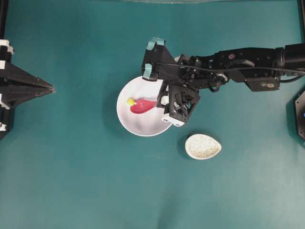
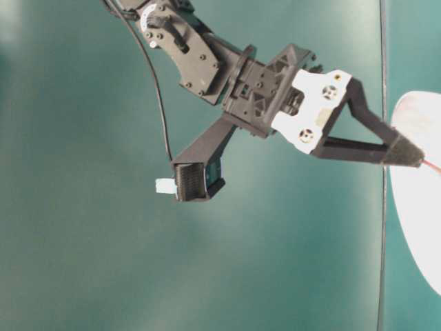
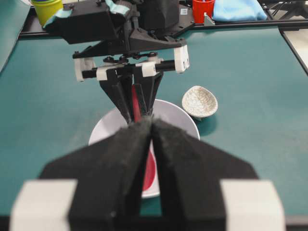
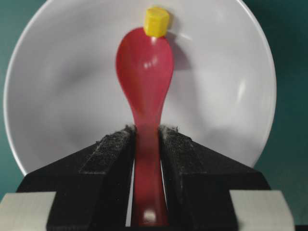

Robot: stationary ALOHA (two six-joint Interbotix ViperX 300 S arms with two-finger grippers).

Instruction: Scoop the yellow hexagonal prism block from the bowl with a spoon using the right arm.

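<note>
The white bowl [image 1: 138, 125] [image 4: 231, 96] holds the yellow hexagonal prism block [image 1: 130, 101] [image 4: 156, 21]. My right gripper [image 1: 160, 102] [image 4: 146, 132] is shut on the handle of the pink-red spoon [image 1: 142, 106] [image 4: 144, 62]. The scoop lies inside the bowl, its tip touching the block, which sits on the bowl's surface just beyond the scoop. My left gripper [image 1: 50, 88] [image 3: 151, 124] is shut and empty at the far left, pointing at the bowl [image 3: 180, 120]. In the table-level view only the bowl's edge [image 2: 413, 207] shows.
A speckled beige spoon rest [image 1: 203, 146] [image 3: 199, 102] lies on the teal table just right of the bowl. At the far table edge stand a yellow cup [image 3: 46, 7], a red cup [image 3: 202, 7] and a blue cloth [image 3: 238, 9].
</note>
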